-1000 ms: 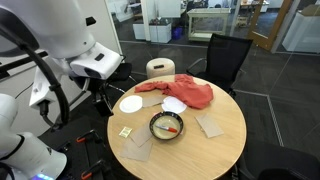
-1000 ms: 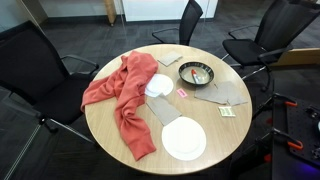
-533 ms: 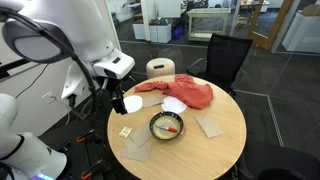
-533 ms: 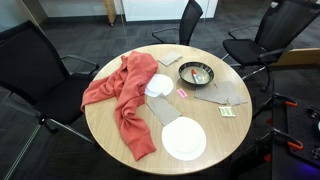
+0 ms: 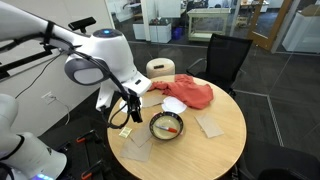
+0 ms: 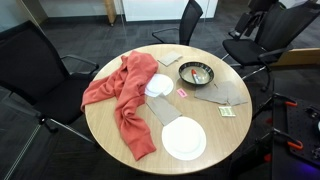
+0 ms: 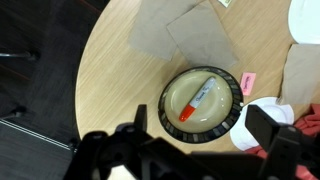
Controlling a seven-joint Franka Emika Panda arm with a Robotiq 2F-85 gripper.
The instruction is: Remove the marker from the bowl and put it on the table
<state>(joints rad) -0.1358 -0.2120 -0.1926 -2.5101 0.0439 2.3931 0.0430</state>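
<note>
A dark-rimmed bowl (image 5: 166,126) stands on the round wooden table (image 5: 220,148). In it lies a white marker (image 7: 200,97) with a red cap. The bowl also shows in an exterior view (image 6: 196,74) and in the wrist view (image 7: 170,95). My gripper (image 5: 125,110) hangs over the table's edge, beside the bowl and above it. In the wrist view the gripper (image 7: 200,128) is open and empty, its two dark fingers either side of the bowl's near rim. It touches nothing.
A red cloth (image 6: 122,95) lies across the table, with a white napkin (image 6: 160,85) beside it. A white plate (image 6: 184,139), grey flat napkins (image 7: 200,35), a pink note (image 7: 247,80) and a yellow note (image 5: 125,131) lie around the bowl. Office chairs (image 6: 30,60) surround the table.
The arm has swung from off the table's side over to its edge, and the gripper has come down close to the bowl. The marker and bowl have not moved.
</note>
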